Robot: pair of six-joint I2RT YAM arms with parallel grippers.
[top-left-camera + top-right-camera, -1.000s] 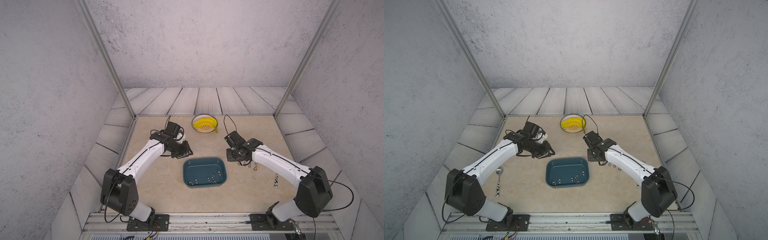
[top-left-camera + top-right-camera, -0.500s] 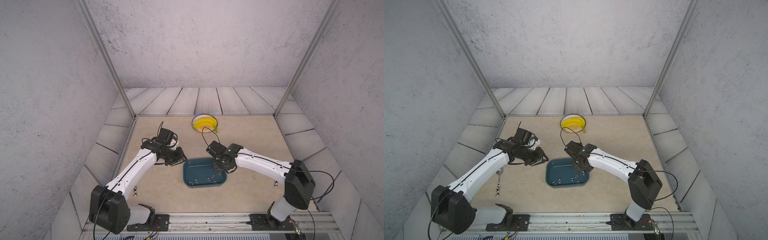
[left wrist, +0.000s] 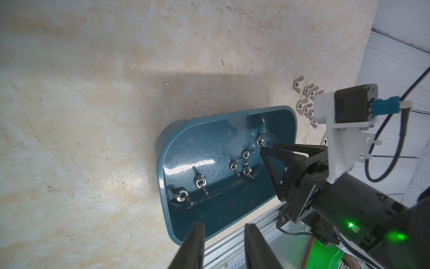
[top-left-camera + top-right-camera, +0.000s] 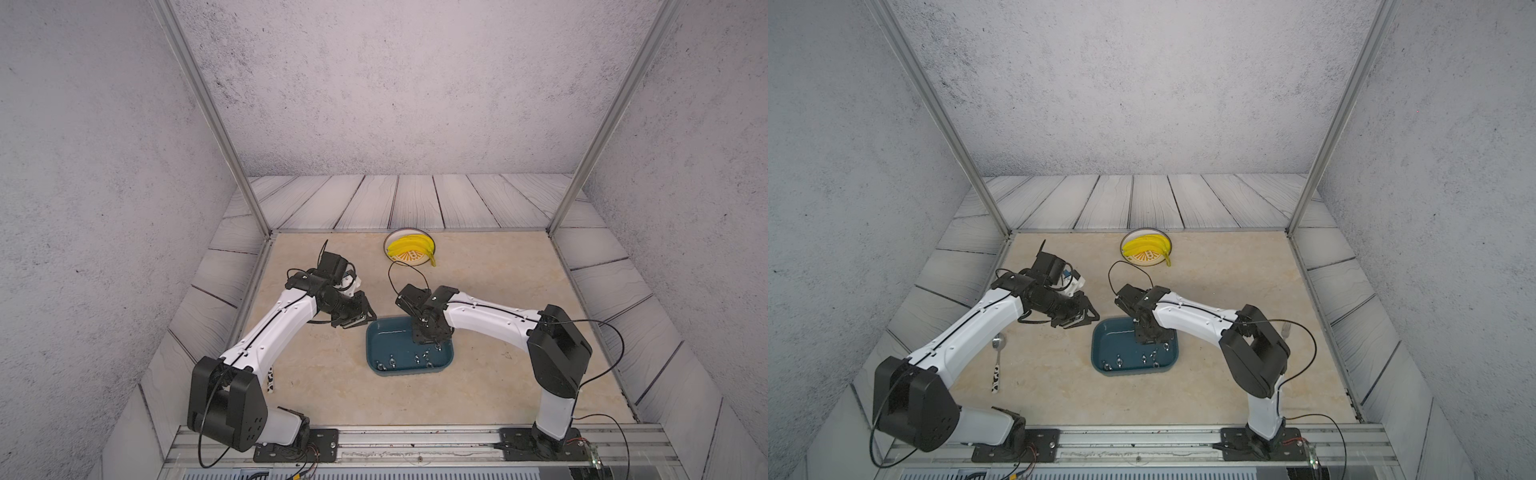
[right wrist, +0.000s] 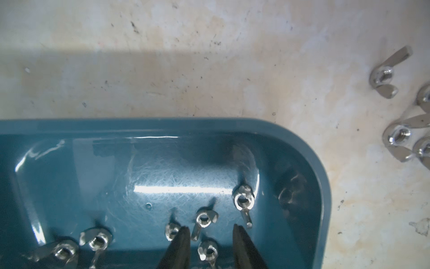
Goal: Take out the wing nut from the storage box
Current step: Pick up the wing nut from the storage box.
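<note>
1. Placement: the storage box (image 4: 384, 343), a shallow dark teal-blue rectangular plastic tray with rounded corners and a low rim, sits lower centre in both top views on the beige stone-look tabletop (image 4: 316, 386).
2. Six small silver metal wing nuts (image 5: 243, 200) lie toward its lower edge; its upper-left floor is bare.
3. Inside the box's right half dips the right gripper (image 5: 210, 230), jaws spread, nuts between and beside the tips, none pinched.
4. Just off the box's upper-left corner hovers the left gripper (image 3: 224, 233), jaws apart, empty.
5. Past the box's right-hand end, loose wing nuts (image 3: 304, 102) lie on the table; bare tabletop spreads below the box.
</note>
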